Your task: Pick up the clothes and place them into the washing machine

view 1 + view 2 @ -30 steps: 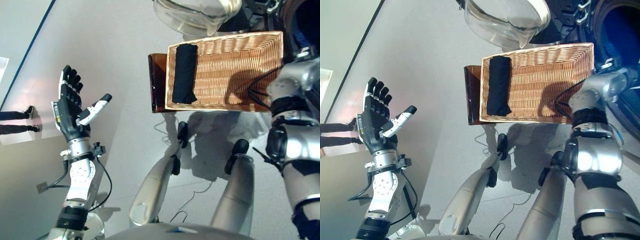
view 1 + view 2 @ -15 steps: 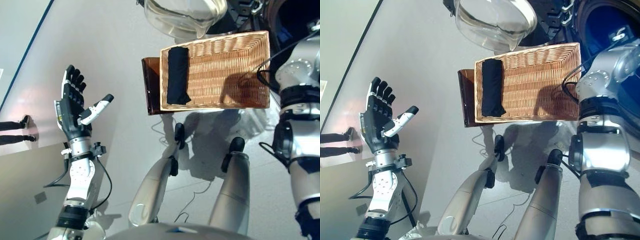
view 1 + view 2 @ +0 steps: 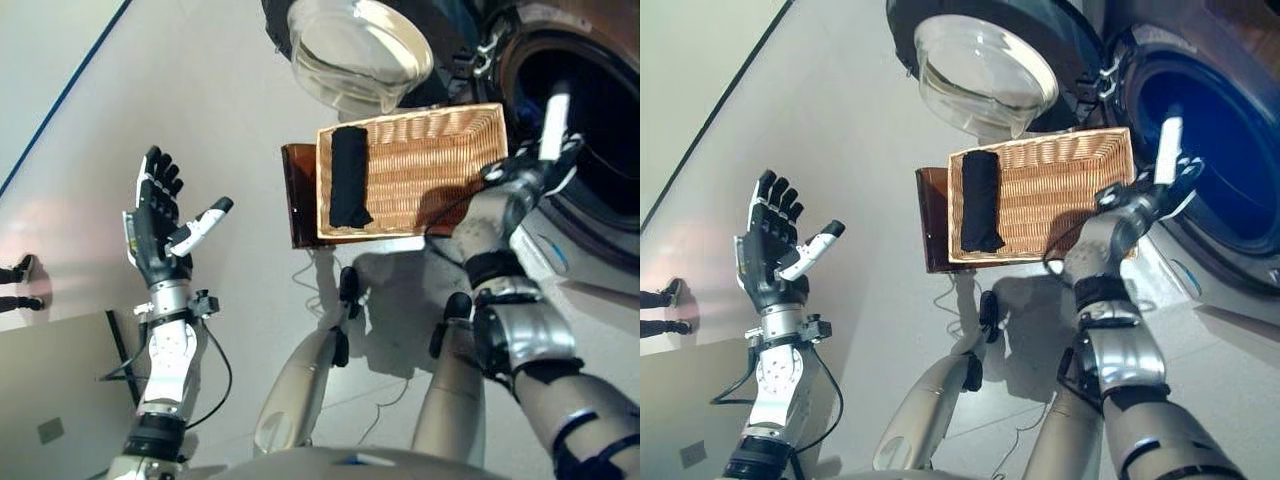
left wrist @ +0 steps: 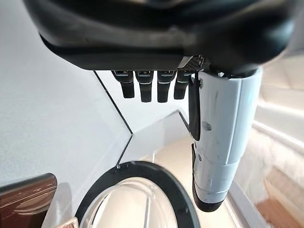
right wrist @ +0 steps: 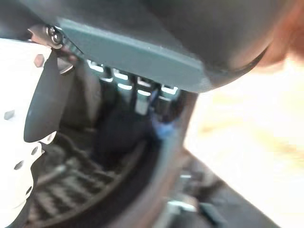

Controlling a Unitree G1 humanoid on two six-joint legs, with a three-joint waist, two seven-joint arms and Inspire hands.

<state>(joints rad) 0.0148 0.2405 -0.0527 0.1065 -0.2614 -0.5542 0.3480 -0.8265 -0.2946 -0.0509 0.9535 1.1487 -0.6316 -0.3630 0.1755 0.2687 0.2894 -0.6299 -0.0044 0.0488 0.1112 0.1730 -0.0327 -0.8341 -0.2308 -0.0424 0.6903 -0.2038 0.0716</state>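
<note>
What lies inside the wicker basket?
One rolled dark cloth lies at the basket's left end. The rest shows bare weave, though the right arm covers its right corner.

A dark rolled cloth lies at the left end of the wicker basket, beside the open washing machine.

no readable text, labels, numbers or signs on anything
</note>
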